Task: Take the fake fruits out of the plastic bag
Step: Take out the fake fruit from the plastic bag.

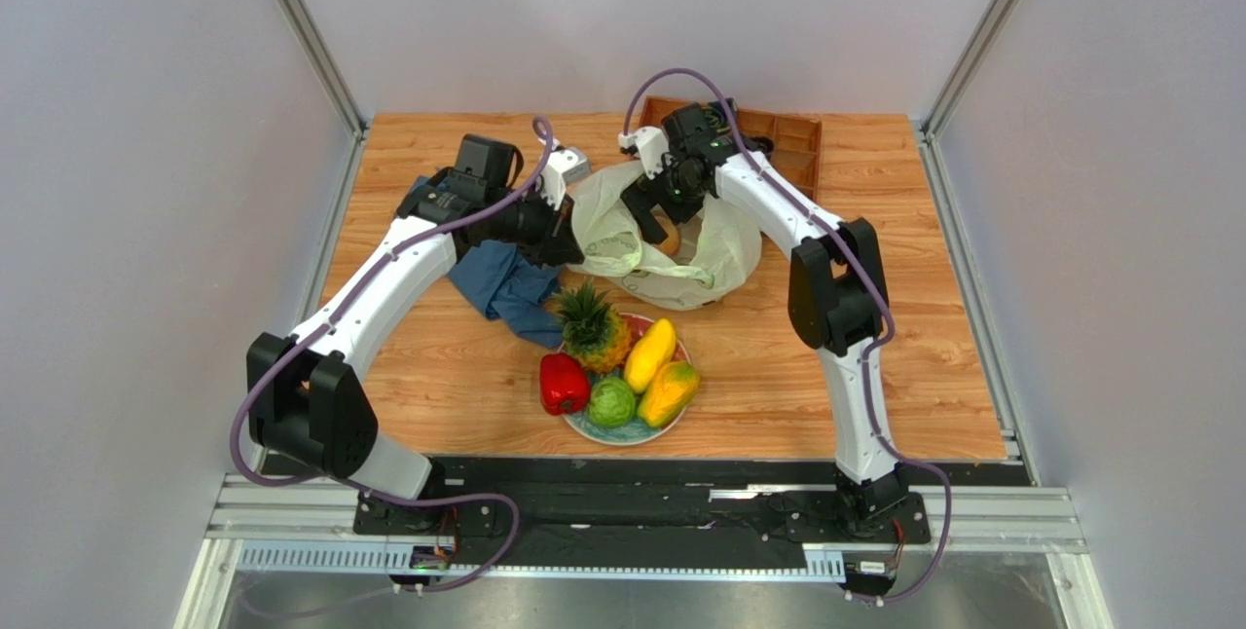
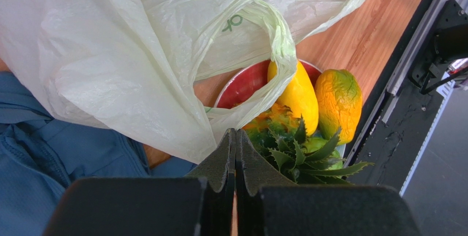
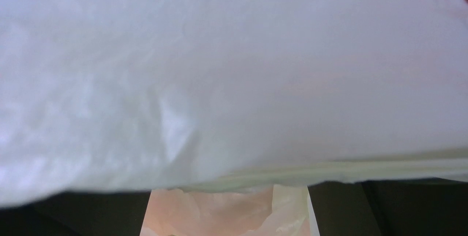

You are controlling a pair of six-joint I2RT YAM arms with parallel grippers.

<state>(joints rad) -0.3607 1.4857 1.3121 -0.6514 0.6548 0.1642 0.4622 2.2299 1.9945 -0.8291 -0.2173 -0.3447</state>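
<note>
Five fake fruits sit on a plate (image 1: 632,439) at the near middle of the table (image 1: 907,366): a pineapple (image 1: 593,325) at the plate's far side, a yellow mango (image 1: 650,355) and an orange-and-green fruit (image 1: 670,393) to its right, a green bumpy fruit (image 1: 612,401) at its near side and a red pepper (image 1: 563,382) against its left rim. Just beyond the plate lies the plastic bag (image 1: 702,257), pale, crumpled and open at the top, one loop handle drooping over the plate in the left wrist view. The left end effector (image 2: 235,137), beyond and left of the plate, has its fingers pressed together and appears to nip the bag's edge. The right end effector (image 1: 654,220), beyond the plate, reaches into the bag's mouth. Its own camera is veiled by film, and its fingers show only as dark shapes spread wide. A pink-orange shape (image 1: 669,239) lies in the bag beneath it; whether the fingers touch it cannot be told. A blue cloth (image 1: 505,290) lies crumpled beyond and left of the plate.
</note>
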